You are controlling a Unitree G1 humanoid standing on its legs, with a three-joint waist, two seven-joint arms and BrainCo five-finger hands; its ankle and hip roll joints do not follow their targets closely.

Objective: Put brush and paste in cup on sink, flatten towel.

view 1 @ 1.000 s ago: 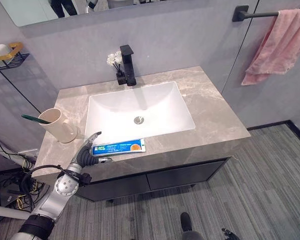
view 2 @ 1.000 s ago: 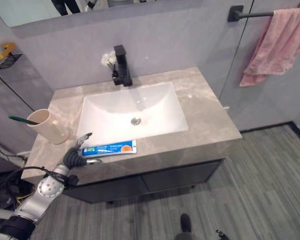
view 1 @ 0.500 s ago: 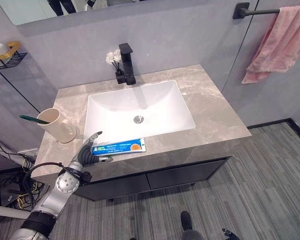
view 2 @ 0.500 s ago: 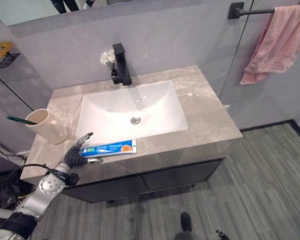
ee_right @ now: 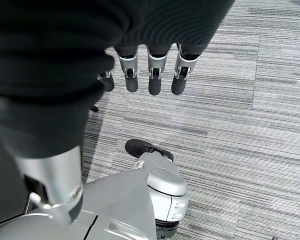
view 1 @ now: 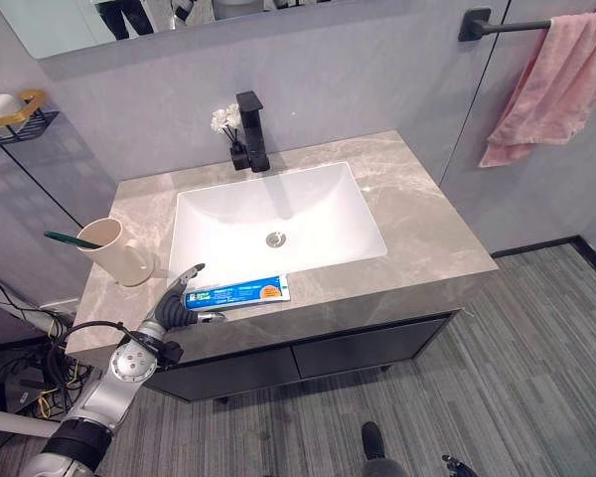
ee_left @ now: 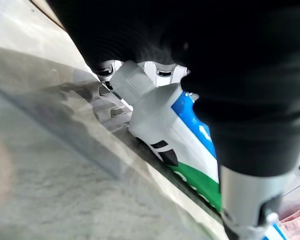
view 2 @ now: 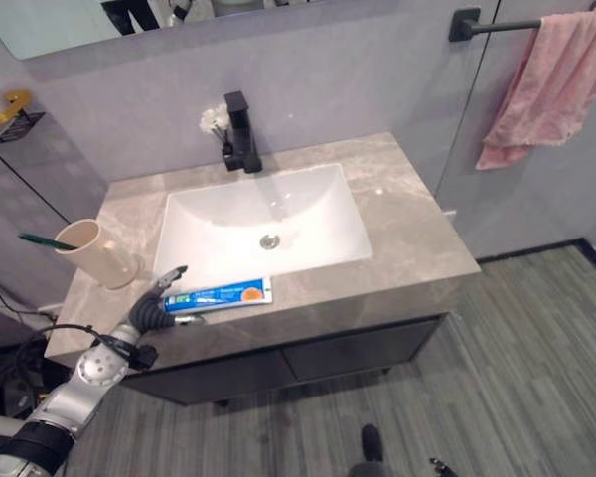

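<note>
On your left, the smooth beige cup [view 1: 117,254] stands on the veined stone counter [view 1: 432,234] with the brush [view 1: 72,239] inside. The left hand [view 1: 177,306] is open at the cap end of the flat blue-green paste [view 1: 236,292], lying at the basin's front edge. The right hand [ee_right: 149,75] hangs with fingers relaxed, empty. The pink towel [view 1: 551,84] hangs bunched on its bar.

You have a grey-brown marble-look vanity counter [view 1: 427,224] with a white rectangular basin [view 1: 278,224] sunk into its middle. On the counter's left side stands a cream-coloured cup [view 1: 114,252] upright, a dark green toothbrush [view 1: 72,238] poking out of it. Along the front edge, just before the basin, lies a blue, white and green toothpaste tube [view 1: 236,292]. At the back a black faucet [view 1: 251,130] rises, small white flowers [view 1: 225,119] just beside it.
</note>
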